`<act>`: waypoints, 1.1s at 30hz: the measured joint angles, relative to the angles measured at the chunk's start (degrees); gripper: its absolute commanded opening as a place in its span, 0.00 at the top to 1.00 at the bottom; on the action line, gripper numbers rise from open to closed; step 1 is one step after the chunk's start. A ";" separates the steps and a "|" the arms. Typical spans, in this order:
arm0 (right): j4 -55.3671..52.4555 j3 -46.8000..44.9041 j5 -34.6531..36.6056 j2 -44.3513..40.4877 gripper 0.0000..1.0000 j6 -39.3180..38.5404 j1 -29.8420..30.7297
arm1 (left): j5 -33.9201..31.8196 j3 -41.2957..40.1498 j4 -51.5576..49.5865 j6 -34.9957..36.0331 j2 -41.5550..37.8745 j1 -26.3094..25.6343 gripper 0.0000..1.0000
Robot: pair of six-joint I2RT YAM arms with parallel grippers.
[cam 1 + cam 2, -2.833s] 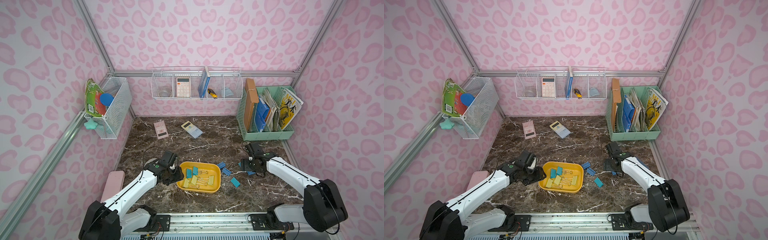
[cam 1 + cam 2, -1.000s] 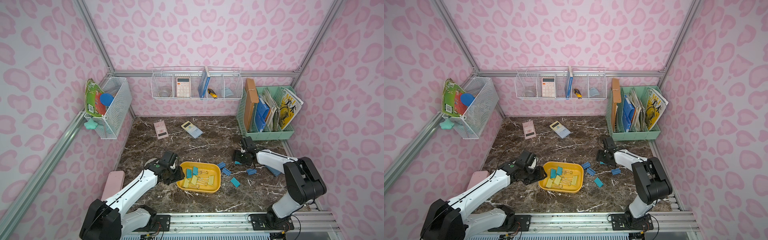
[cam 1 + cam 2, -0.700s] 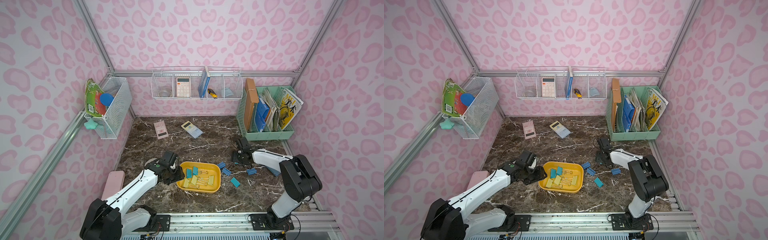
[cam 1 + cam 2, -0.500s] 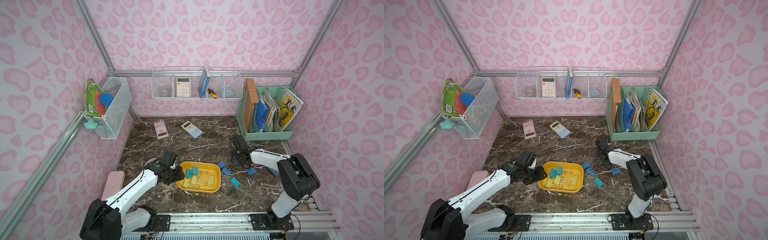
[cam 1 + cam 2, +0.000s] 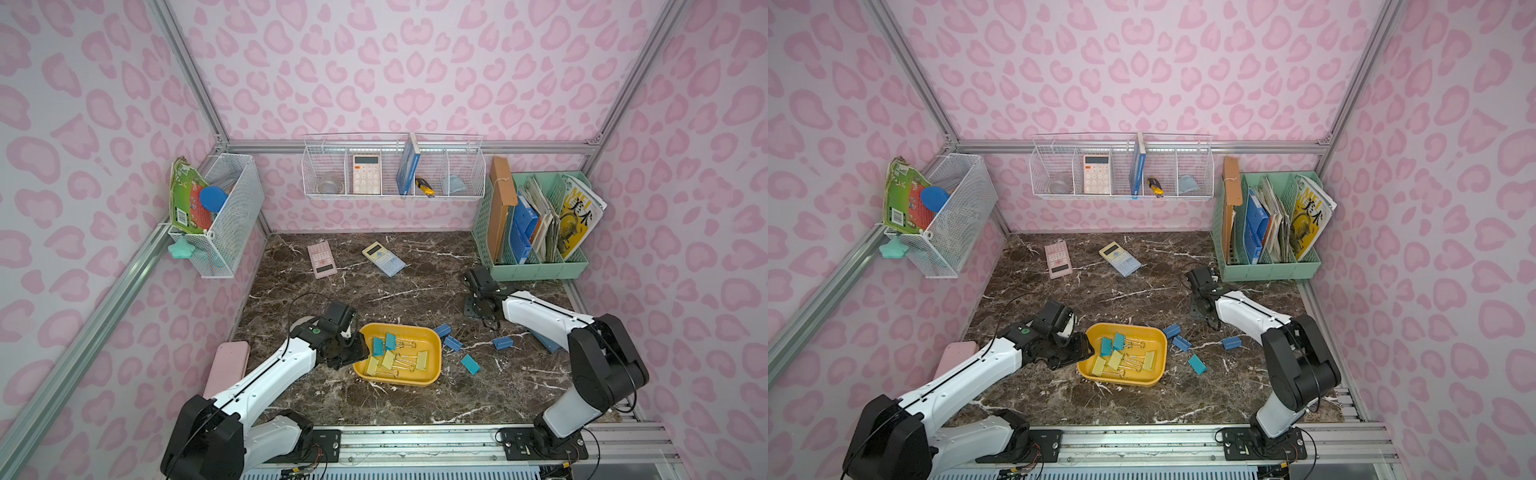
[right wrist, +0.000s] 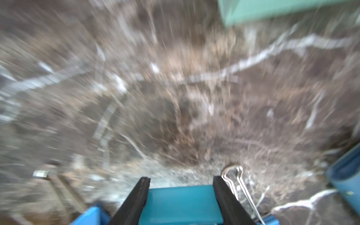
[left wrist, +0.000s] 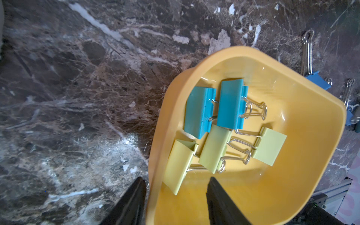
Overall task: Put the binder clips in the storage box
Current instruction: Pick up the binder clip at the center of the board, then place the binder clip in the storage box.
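The yellow storage box sits near the table's front, holding several pale yellow and teal binder clips. My left gripper is open and straddles the box's left rim, with one finger outside and one inside. In the blurred right wrist view my right gripper is shut on a teal binder clip, and a blue clip's wire handle on the table shows beside one finger. In a top view this gripper hangs low behind the loose clips. Three blue clips and a teal one lie right of the box.
A slate-blue block lies partly under the right arm. The mint file organizer stands at the back right. A pink calculator and a blue one lie at the back. A pink case lies front left.
The right arm has swung left and away from the loose clips, and its jaws have narrowed onto a teal clip. The left arm and the box have not moved.
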 measured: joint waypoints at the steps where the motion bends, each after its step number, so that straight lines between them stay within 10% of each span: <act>1: -0.59 1.73 0.37 -0.72 0.54 -0.63 0.44 | -0.02 0.00 0.00 0.00 0.00 0.00 0.45; 15: 6.80 6.78 -13.77 -0.96 0.55 -24.35 25.14 | -0.70 0.04 -0.09 -0.02 -0.13 0.00 0.45; 33: 9.42 4.35 -21.90 8.22 0.43 -39.19 28.85 | -1.42 0.11 -0.24 -0.02 0.22 0.00 0.45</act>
